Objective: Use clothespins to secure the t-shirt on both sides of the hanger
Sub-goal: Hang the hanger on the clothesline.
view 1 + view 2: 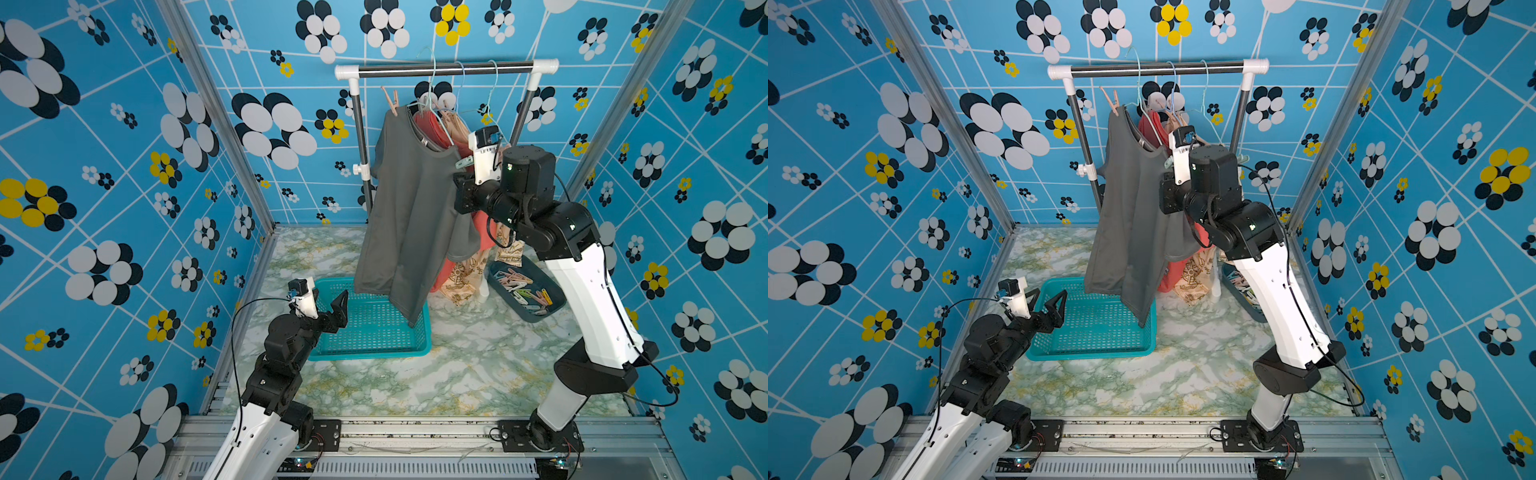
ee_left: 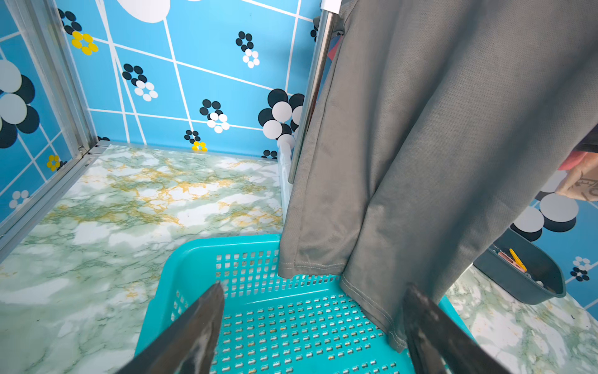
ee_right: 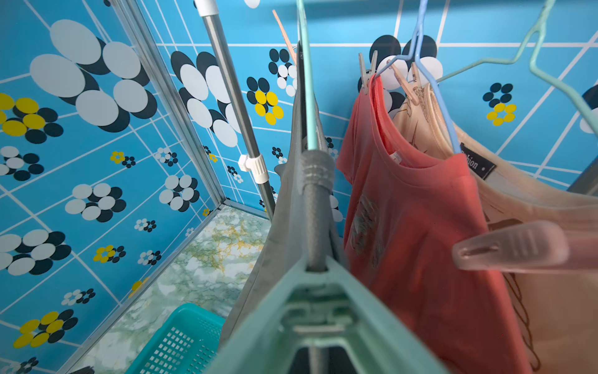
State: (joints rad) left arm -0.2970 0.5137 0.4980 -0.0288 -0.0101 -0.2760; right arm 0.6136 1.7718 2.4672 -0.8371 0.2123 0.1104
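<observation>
a staged robot test cell is shown: patterned blue panels (image 1: 124, 166) are framed by aluminium profiles (image 1: 220, 124), and a clothes rack (image 1: 446, 70) is set on a marble-print floor (image 1: 478, 365).

You are looking at a matt grey, finely textured cloth t-shirt (image 2: 420, 129), a shiny metal rail (image 1: 444, 70), a perforated plastic basket (image 1: 370, 353) and a smooth mint plastic clothespin (image 3: 317, 307).

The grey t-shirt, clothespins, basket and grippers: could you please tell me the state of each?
grey t-shirt: hanging, one shoulder pinned.
beige clothespin: clipped on.
mint clothespin: squeezed open astride the other shoulder.
right gripper: shut on mint clothespin.
left gripper: open, empty.
teal basket: empty.
tray: holds loose clothespins.
</observation>
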